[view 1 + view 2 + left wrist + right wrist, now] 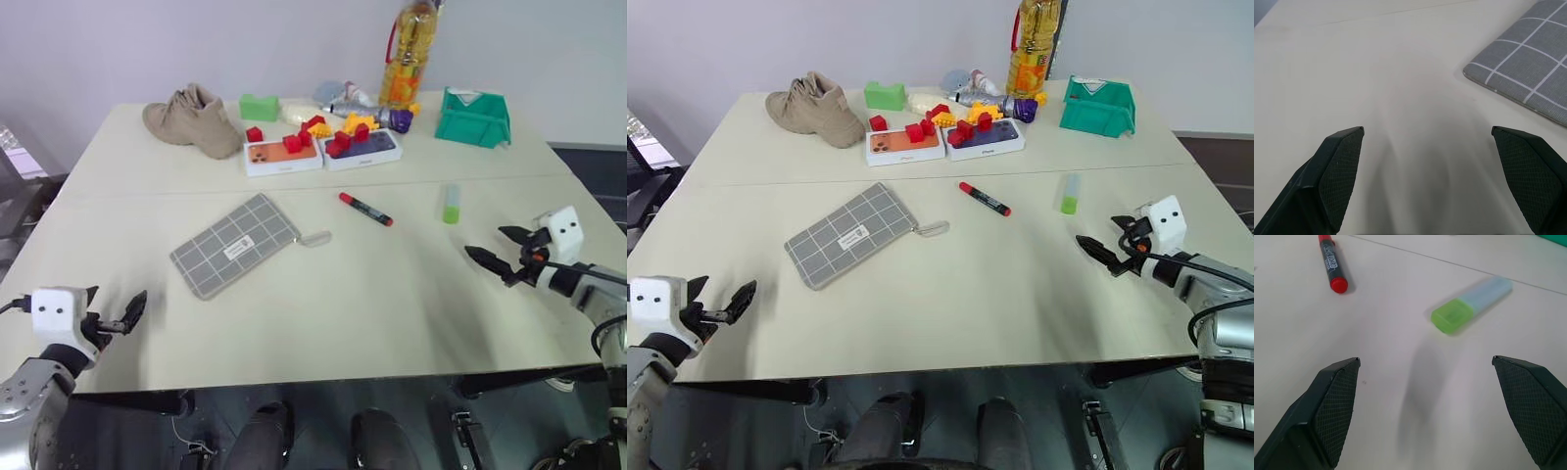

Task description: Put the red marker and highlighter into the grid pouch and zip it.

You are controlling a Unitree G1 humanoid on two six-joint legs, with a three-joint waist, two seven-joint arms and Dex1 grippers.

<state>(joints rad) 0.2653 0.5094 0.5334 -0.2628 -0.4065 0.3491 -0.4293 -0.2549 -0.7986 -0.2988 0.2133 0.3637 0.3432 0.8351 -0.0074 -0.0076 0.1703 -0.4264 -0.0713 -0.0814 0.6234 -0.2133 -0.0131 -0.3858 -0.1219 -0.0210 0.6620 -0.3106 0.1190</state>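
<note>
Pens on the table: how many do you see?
2. The red marker lies mid-table right of the grid pouch; the highlighter lies farther right, nearest the right gripper.

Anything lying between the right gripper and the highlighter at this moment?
Nothing: in the right wrist view only bare table lies between the open right gripper and the highlighter. The red marker lies off to one side.

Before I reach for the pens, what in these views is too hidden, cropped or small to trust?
- Grid pouch: whether the zipper is open or closed is too small to tell from the head views; the left wrist view crops it to one corner.
- Highlighter: blurred in the right wrist view, so its cap seam is unclear.
- Red marker: cut off by the frame edge there.
</note>
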